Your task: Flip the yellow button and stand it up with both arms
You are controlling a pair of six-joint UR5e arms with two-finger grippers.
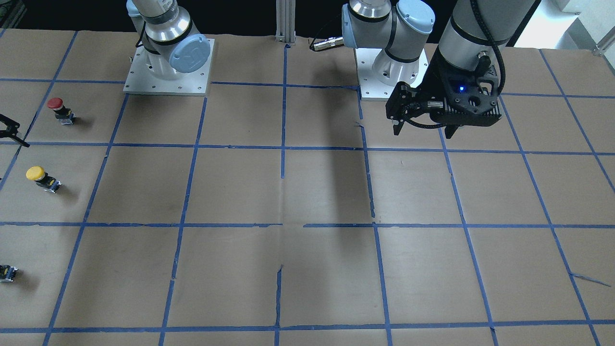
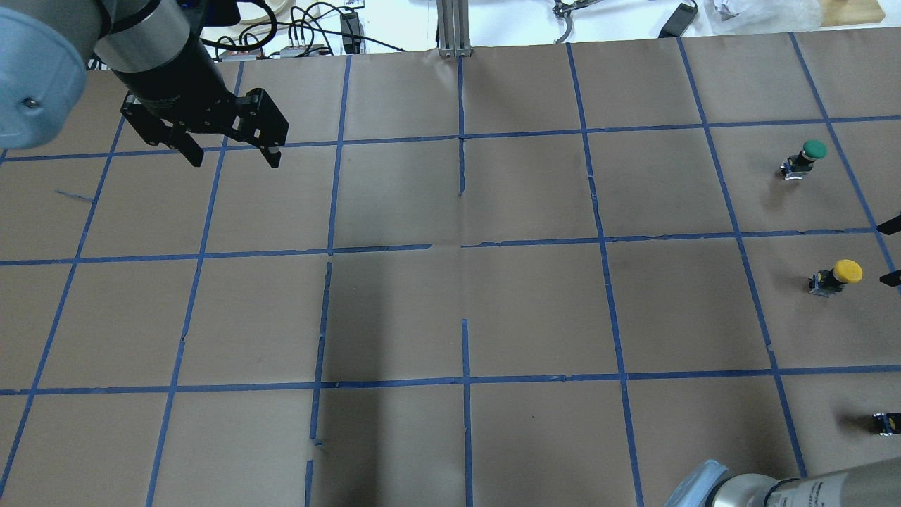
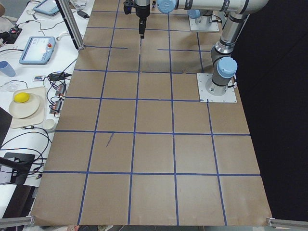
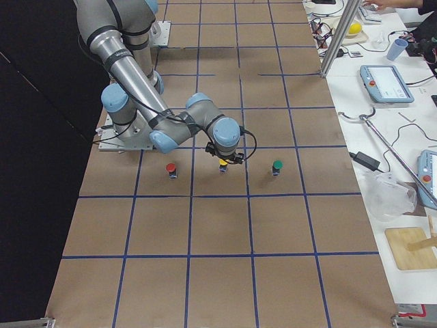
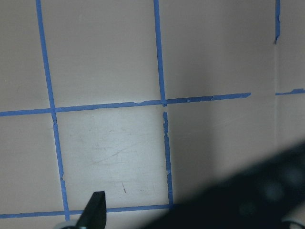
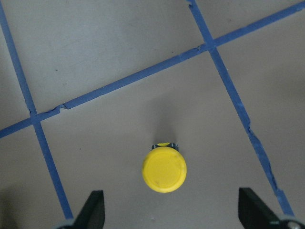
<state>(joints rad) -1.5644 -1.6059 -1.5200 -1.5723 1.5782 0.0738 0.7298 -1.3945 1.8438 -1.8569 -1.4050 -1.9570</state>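
Note:
The yellow button (image 1: 42, 178) stands upright on its black-and-grey base, cap up, at the table's end on my right side. It also shows in the overhead view (image 2: 836, 276), the right side view (image 4: 222, 166) and the right wrist view (image 6: 164, 170). My right gripper (image 6: 171, 214) hangs open straight above it, with the cap between the two fingers and apart from both. Only the gripper's fingertips (image 2: 889, 279) show at the overhead view's edge. My left gripper (image 2: 232, 158) is open and empty, high over the far left of the table, and also shows in the front view (image 1: 423, 129).
A red-capped button (image 1: 60, 109) stands one square to one side of the yellow one. A green-capped button (image 2: 806, 158) stands one square to the other side. The small dark block (image 2: 887, 422) at the overhead view's edge is the red-capped button's base. Blue tape lines grid the brown table (image 2: 450, 317).

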